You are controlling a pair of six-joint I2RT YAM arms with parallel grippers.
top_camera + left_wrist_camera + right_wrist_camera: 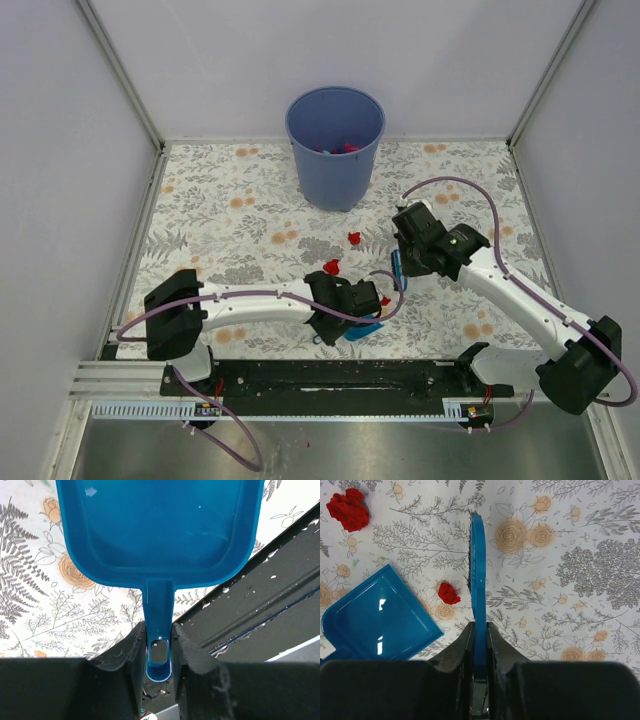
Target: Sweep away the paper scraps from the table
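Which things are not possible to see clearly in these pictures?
Top view: the dustpan is mostly hidden under the left gripper.
Left wrist view: the dustpan's front lip is cut off by the top edge.
Top view: the bin hides most of its contents.
Right wrist view: the brush is edge-on, bristle contact with the table unclear.

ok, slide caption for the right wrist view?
Right gripper shut on the blue brush, one red paper scrap lying between brush and dustpan, another farther out on the floral table.

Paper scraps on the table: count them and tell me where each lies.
3 paper scraps: one nearest the bin, one slightly nearer and left of it, one between the dustpan and the brush. Others may hide beneath the arms.
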